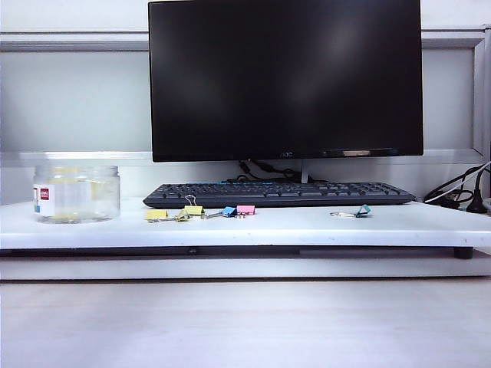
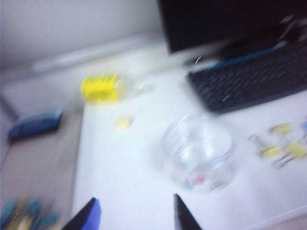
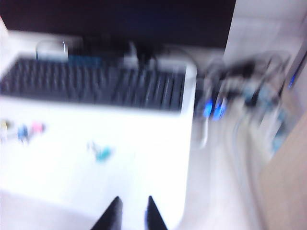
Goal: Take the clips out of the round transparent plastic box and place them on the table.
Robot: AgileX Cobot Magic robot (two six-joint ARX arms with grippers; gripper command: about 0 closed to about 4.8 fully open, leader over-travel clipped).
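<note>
While upright on white slab table (image 1: 307,227), well left of black keyboard (image 1: 280,193): round transparent plastic box (image 1: 77,193), squat clear cyl., white label w/ red logo. Just in front of keyboard: pale-yellow clips (image 1: 175,213), one wire handle raised. Left gripper (image 2: 135,214) in front of box, higher up, jaws apart, empty. Right gripper (image 3: 131,212) in front of table's end nearest the cables, higher up, jaws narrowly apart, empty.

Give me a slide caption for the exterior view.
Yellow clips lie on the table beside the round transparent plastic box; no gripper in frame.
</note>
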